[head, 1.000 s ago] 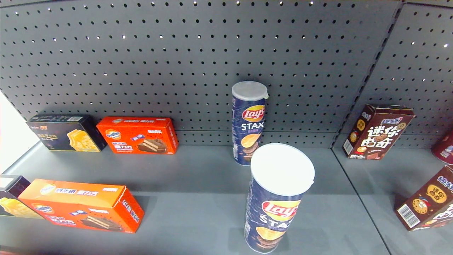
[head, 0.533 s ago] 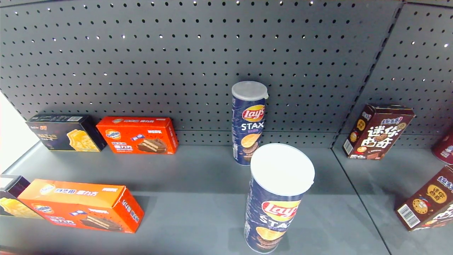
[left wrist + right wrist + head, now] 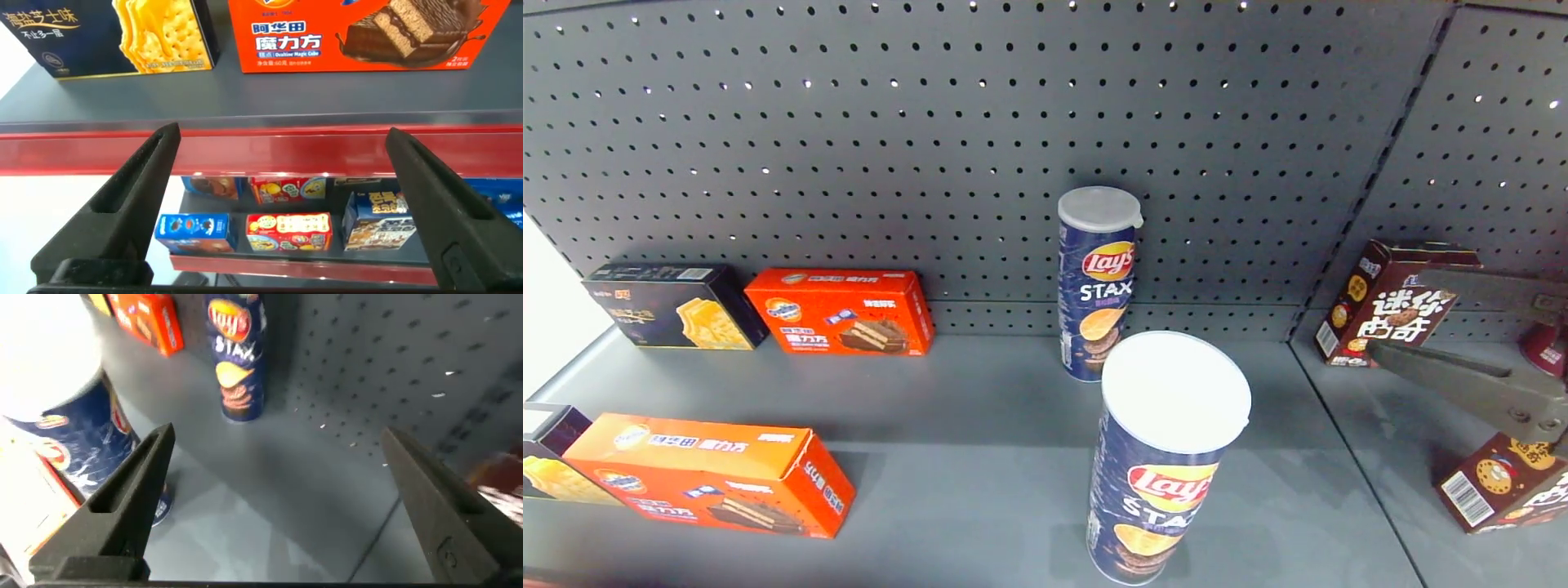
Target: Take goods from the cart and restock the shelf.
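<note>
Two dark blue chips cans stand upright on the grey shelf (image 3: 980, 408): one at the back (image 3: 1097, 282) by the pegboard, one nearer the front (image 3: 1164, 457) with a white lid. My right gripper (image 3: 1396, 312) comes in from the right edge, open and holding nothing, in front of a brown cookie box (image 3: 1388, 298). The right wrist view has the open right gripper (image 3: 278, 434) facing the back can (image 3: 237, 359), with the front can (image 3: 69, 437) beside one finger. My left gripper (image 3: 282, 135) is open and holding nothing, level with the shelf's red front rail (image 3: 270, 151).
Two orange wafer boxes (image 3: 843, 312) (image 3: 715, 474) and two black cracker boxes (image 3: 674, 306) (image 3: 547, 457) fill the shelf's left half. Another brown cookie box (image 3: 1503, 482) lies at the front right, a red can (image 3: 1547, 343) behind it. Small boxes (image 3: 286, 233) line a lower shelf.
My right gripper has come into the head view from the right edge, open, in front of the brown cookie boxes. The cans and boxes have not moved.
</note>
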You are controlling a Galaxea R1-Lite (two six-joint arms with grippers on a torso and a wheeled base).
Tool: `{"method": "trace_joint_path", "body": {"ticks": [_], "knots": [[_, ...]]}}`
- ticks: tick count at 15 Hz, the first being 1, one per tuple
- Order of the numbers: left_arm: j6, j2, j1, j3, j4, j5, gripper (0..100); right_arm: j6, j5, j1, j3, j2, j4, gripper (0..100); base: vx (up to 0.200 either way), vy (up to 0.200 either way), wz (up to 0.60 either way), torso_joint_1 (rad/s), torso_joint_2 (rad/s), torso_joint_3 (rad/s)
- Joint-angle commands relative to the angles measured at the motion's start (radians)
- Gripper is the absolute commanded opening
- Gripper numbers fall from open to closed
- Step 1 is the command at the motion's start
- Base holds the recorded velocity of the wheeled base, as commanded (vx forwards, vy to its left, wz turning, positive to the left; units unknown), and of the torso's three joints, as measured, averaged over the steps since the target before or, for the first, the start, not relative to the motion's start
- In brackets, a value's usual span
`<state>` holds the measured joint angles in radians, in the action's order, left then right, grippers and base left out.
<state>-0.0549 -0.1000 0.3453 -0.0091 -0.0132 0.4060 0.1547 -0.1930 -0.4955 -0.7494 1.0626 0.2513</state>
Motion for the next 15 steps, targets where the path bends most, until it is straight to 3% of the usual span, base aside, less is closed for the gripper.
{"method": "trace_joint_path", "body": {"ticks": [1, 8, 11, 15], "knots": [[0.001, -0.004, 0.001, 0.0, 0.001, 0.001, 100, 0.0, 0.0, -0.032, -0.002, 0.062, 0.002, 100, 0.0, 0.0, 0.0, 0.0, 0.0, 0.0], [0.004, -0.004, 0.001, 0.0, 0.001, 0.001, 100, 0.002, 0.017, -0.17, 0.004, 0.162, 0.002, 100, 0.0, 0.0, 0.0, 0.0, 0.0, 0.0], [0.03, -0.003, 0.0, 0.0, 0.001, 0.001, 100, 0.003, 0.021, -0.204, 0.007, 0.205, 0.002, 100, 0.0, 0.0, 0.0, 0.0, 0.0, 0.0], [0.03, -0.003, -0.005, 0.0, 0.001, 0.001, 100, 0.005, 0.04, -0.213, 0.056, 0.22, 0.002, 100, 0.0, 0.0, 0.0, 0.0, 0.0, 0.0]]}}
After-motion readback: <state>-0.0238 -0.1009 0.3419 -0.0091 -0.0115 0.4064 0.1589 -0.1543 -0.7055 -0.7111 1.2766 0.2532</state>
